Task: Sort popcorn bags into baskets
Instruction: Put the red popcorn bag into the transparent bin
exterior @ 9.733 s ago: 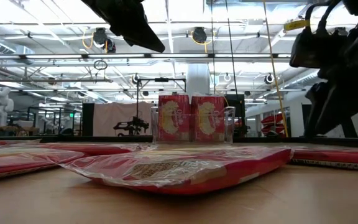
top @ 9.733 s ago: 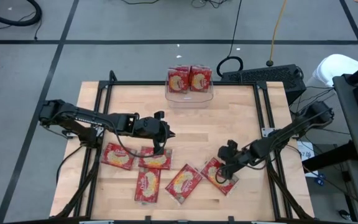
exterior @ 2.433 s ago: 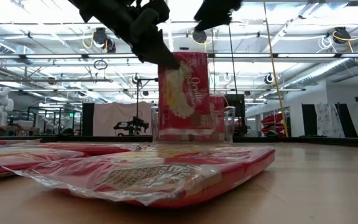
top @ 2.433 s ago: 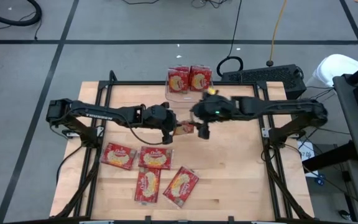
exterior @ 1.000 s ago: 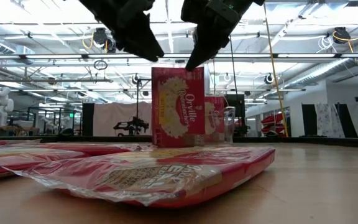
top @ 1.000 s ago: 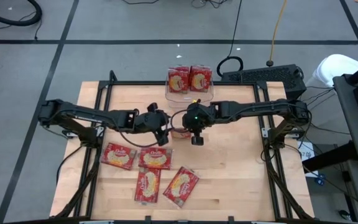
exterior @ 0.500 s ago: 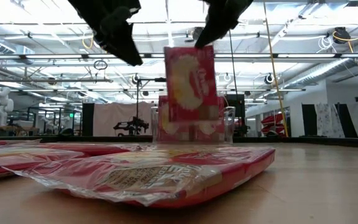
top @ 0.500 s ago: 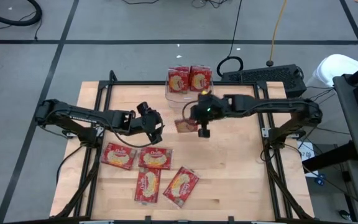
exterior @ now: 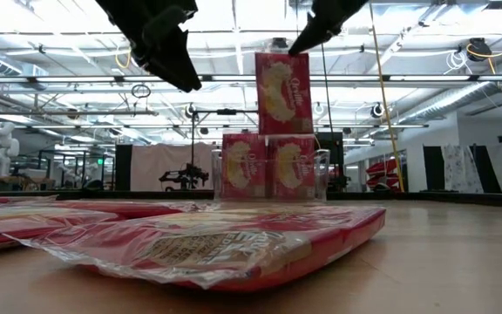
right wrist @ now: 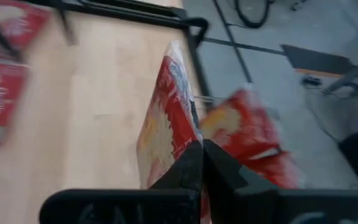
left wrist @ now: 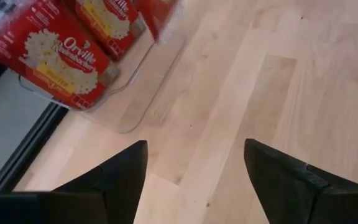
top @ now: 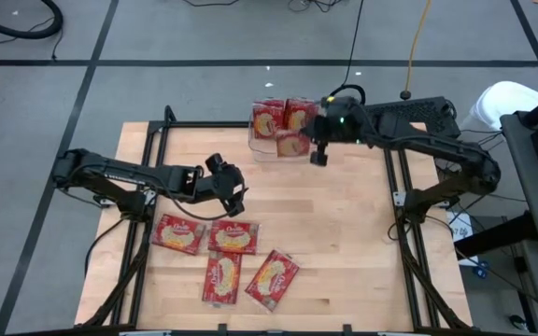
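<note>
A clear basket (top: 263,147) at the table's far edge holds two red popcorn bags (top: 285,118) standing upright. My right gripper (top: 308,142) is shut on a third red bag (exterior: 283,92), which hangs just above the basket's near rim (exterior: 322,166). Several more bags (top: 232,238) lie flat near the table's front left. My left gripper (top: 239,194) stands open over bare wood at mid table, nothing between its fingers (left wrist: 132,171). My right gripper pinches the bag's top edge (right wrist: 180,127) between its two shut fingers, close to a top corner (exterior: 301,56). The fingers come slanting down from above. The bag hangs upright below them, lifted clear of the table and of the bags in the basket.
A black frame (top: 157,131) runs round the wooden table. A keyboard (top: 409,114) lies off the table's right side, toward the front. Bare wood (top: 344,233) spreads over the table's right half.
My right gripper has carried the bag up and toward the table's far edge, from mid table to above the basket; the bag stays upright and hangs higher. My left gripper has drawn back a little toward the table's left, away from the bag, then kept still.
</note>
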You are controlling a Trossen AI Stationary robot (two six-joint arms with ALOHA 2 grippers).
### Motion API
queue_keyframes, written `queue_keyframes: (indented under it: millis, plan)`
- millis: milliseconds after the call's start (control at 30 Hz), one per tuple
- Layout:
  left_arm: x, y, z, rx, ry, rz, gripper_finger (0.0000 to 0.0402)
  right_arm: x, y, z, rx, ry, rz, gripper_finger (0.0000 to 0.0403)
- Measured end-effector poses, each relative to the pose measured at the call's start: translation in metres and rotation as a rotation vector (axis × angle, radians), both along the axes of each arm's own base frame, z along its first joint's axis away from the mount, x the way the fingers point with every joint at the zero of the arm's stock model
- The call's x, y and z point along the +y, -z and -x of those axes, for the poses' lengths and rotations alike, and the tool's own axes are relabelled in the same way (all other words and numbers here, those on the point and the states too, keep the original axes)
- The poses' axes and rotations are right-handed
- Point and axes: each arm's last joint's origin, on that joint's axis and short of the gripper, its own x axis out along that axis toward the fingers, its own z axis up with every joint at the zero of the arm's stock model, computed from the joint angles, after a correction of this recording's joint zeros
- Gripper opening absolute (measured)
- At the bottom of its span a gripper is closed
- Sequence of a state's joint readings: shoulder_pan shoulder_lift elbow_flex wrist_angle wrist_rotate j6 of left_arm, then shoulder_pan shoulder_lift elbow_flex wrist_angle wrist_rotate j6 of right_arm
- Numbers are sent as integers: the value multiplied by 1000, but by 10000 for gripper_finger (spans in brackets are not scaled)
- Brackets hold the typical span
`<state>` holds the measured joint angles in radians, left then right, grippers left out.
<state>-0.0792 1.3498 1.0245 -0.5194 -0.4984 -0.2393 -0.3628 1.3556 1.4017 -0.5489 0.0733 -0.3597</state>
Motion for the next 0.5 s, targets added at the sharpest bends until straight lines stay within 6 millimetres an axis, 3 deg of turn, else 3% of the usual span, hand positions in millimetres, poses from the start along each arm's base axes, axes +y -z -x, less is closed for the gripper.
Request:
queue_keyframes:
  millis: [233, 500]
  plan:
    - [0, 5, -3, 16, -5, 7, 273, -44, -3, 13, -86, 2, -26, 0]
    - [0, 5, -3, 19, 2, 2, 273, -80, 8, 19, -114, -5, -70, 0]
